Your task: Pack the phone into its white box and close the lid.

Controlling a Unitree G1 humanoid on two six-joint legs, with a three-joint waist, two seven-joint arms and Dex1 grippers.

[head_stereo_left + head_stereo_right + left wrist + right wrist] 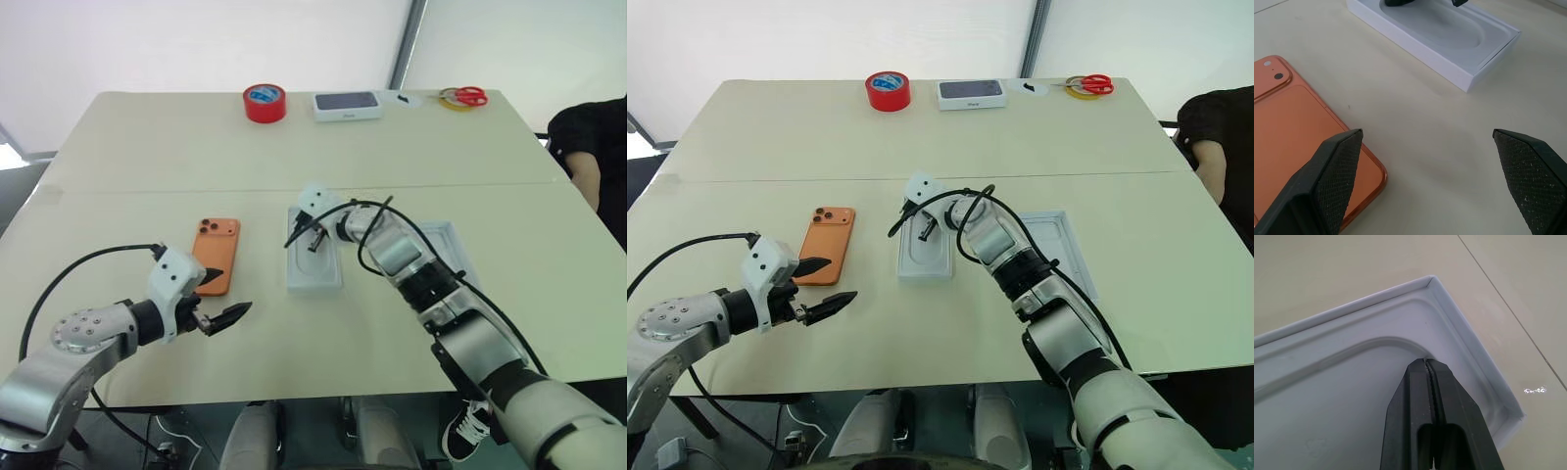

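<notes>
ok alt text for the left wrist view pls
The open left pincer hovers over the beige table, its two black fingers spread wide. The orange phone lies flat, back up, by one finger. Beyond sits a white box with an oval recess inside.

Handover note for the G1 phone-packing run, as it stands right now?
Left gripper: open, holding nothing, just near of the phone.
Right gripper: shut, tips down inside the white box, on its recessed insert; whether it pinches anything cannot be told.
Phone lies camera side up on the table, left of the box, apart from it.
Lid lies inside-up, right of the box.
Done: box open.
Left: phone into box, lid on.
</notes>
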